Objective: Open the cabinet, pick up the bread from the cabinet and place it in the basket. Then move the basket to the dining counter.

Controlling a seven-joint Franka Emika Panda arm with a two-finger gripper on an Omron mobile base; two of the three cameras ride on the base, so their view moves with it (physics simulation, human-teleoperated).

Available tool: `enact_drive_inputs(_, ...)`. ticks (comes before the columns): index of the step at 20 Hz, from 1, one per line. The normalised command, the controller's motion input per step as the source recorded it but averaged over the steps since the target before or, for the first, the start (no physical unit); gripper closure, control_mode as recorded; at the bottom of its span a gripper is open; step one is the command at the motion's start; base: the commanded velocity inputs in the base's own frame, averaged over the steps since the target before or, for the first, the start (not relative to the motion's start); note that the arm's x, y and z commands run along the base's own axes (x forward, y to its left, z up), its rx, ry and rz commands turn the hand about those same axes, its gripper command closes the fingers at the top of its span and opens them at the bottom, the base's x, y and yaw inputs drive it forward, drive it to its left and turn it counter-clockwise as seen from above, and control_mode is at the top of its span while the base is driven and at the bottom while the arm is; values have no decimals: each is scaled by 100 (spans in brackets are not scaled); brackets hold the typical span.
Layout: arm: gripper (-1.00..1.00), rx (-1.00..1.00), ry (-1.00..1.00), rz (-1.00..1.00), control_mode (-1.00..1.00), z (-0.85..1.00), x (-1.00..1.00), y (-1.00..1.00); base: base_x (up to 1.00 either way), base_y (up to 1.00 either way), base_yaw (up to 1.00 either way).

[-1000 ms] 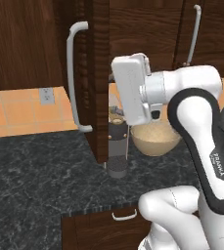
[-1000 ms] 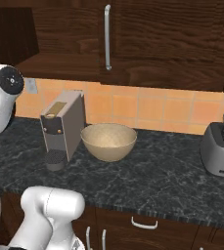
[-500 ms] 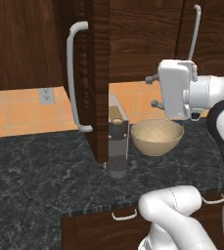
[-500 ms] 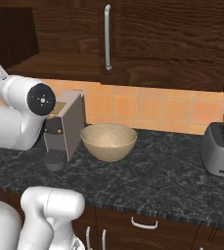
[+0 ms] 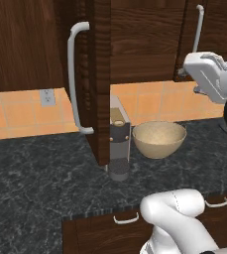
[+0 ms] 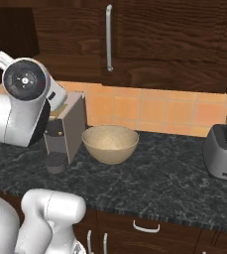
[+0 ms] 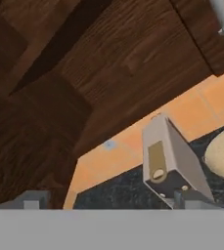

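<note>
While our two small dark fingertips [image 7: 33, 201] stand spread wide apart with nothing between them, the gripper [image 7: 108, 202] hangs in free air in front of the dark brown wood-grain wall cabinet [image 7: 128, 58], touching nothing. From the hand we look along a rolled view: just beyond the fingertips stands the grey box-shaped coffee machine [image 7: 169, 163] on the black speckled granite counter [image 7: 118, 190], with the orange tiled wall [image 7: 133, 146] behind it and the rim of the round tan-beige bowl-shaped basket [image 7: 223, 154] at the edge, just beside the machine.

Further out, we see our white arm [image 5: 211, 77] raised at the right of the left base view, level with the lower edge of the cabinet. One tall cabinet door [image 5: 97, 79] stands swung open toward us, edge on, its long pale grey curved bar handle [image 5: 75, 79] on the outer face; the neighbouring door is shut, with its own pale handle [image 6: 108, 37]. The basket [image 6: 110, 144] sits upright on the granite counter under the cabinet, close beside the coffee machine [image 6: 65, 131], and we see nothing lying inside it. A silver toaster [image 6: 224, 151] stands well apart along the same counter. We cannot make out the bread: the open cabinet's inside is dark and hidden behind the door.
</note>
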Motion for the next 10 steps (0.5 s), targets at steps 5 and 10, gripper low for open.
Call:
enact_drive_inputs(5,-100,-60,-31,-22,-100,7,0,-53,0,0,0)
enact_drive_inputs(10,-100,-50,-15,-5,-100,26,6,-74,0,0,0)
